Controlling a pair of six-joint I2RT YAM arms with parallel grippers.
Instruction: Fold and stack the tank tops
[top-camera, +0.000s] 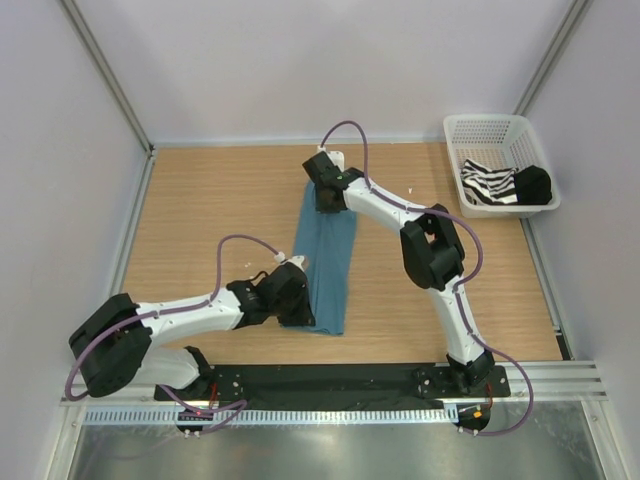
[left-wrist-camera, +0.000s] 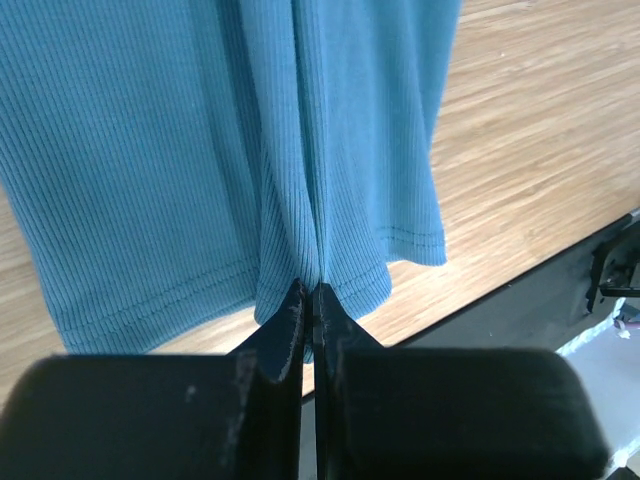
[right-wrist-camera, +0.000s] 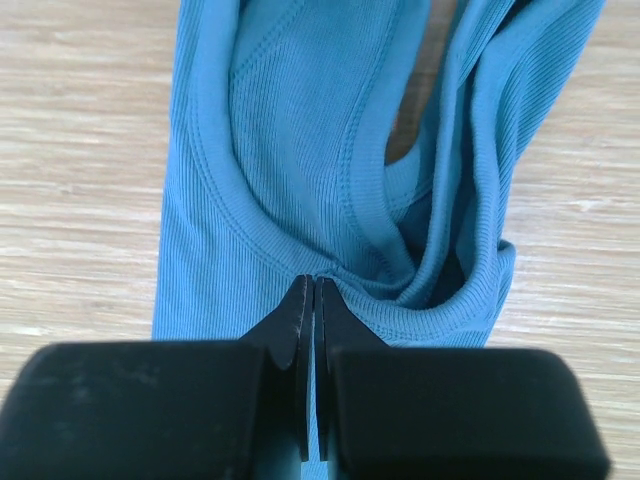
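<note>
We see the blue tank top (top-camera: 328, 262) lying on the table (top-camera: 215, 210) as a long, thin strip between our two arms. Our left claw (left-wrist-camera: 312, 292) is pinched tight on the bottom hem, at the end near us. Our right claw (right-wrist-camera: 312, 288) is pinched tight on the neck and strap end, far from us. We think each claw holds one end so the cloth lies straight, and so one end can be carried over to meet the other for the next fold. The cloth is soft and may slip or bunch up. The striped tank top (top-camera: 488, 186) sits in the white basket (top-camera: 487, 126) at the far right corner, well apart and not yet folded.
</note>
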